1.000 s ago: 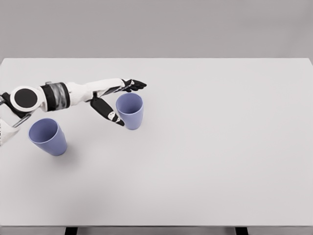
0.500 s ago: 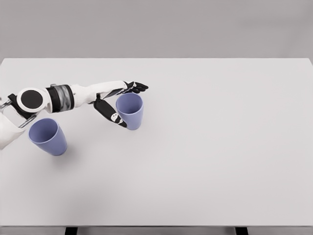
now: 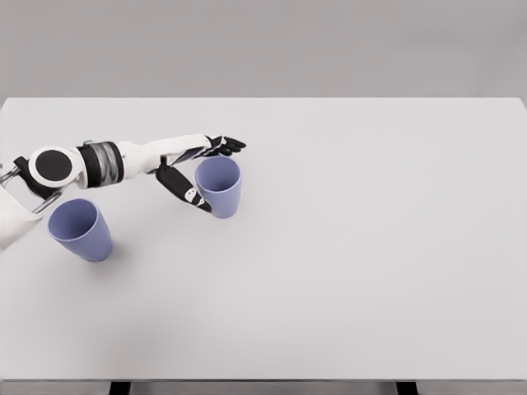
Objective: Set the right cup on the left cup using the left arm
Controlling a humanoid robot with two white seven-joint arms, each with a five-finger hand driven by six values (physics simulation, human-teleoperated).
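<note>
Grey wall fills the upper band of the head view; below it a plain white tabletop (image 3: pixel 346 271) spans nearly the whole width, with two dark leg tops showing at the bottom edge.

Item 1: right cup (image 3: pixel 219 186). Blue-violet tumbler, upright, open mouth up, standing on the tabletop left of centre.

Item 2: left cup (image 3: pixel 79 230). Same colour and shape, also upright, on the tabletop near the left edge, closer to the camera than the right cup and well apart from it. Its rim lies just below the arm's round black-and-white joint.

Item 3: left hand (image 3: pixel 198 169). White arm enters from the left edge and reaches rightward across the tabletop to the right cup. Dark fingers (image 3: pixel 227 145) extend past the far side of the cup's rim, loosely curved and not closed tight. The thumb (image 3: pixel 184 190) angles down along the cup's near left side, its tip at or against the wall. The hand brackets the cup from the left, with the cup sitting between thumb and fingers; whether the fingers actually press the far wall cannot be told. The cup's base appears to rest on the tabletop.
</note>
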